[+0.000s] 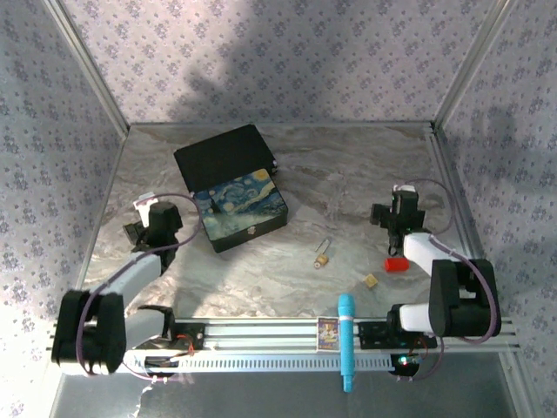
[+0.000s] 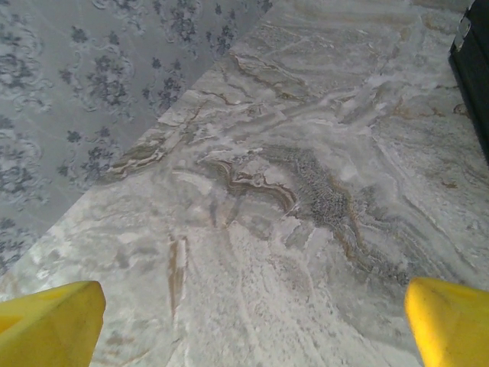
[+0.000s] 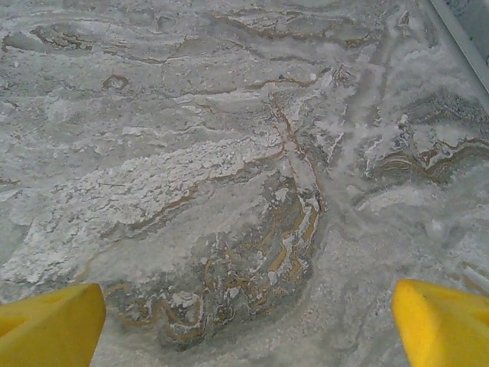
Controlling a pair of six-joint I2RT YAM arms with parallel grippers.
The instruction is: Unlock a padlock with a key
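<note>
The tiny brass padlock [image 1: 322, 258] lies on the marble table [image 1: 348, 174] near the middle, its thin silvery part pointing toward the back right. I cannot make out a separate key. My left gripper [image 1: 150, 218] hovers at the table's left side, left of the painted box and far from the padlock. In the left wrist view it [image 2: 252, 332] is open, yellow fingertips [image 2: 50, 325] wide apart over bare marble. My right gripper [image 1: 396, 213] is at the right side, behind and to the right of the padlock. It [image 3: 248, 329] is open too, with nothing between its fingertips [image 3: 439, 321].
A starry-night painted box [image 1: 244, 209] stands at the back left with its black lid [image 1: 222, 157] swung open; its dark edge [image 2: 475, 69] shows in the left wrist view. A red block [image 1: 397, 263] and a small tan cube [image 1: 371, 280] lie front right. A blue marker [image 1: 346, 340] rests on the front rail.
</note>
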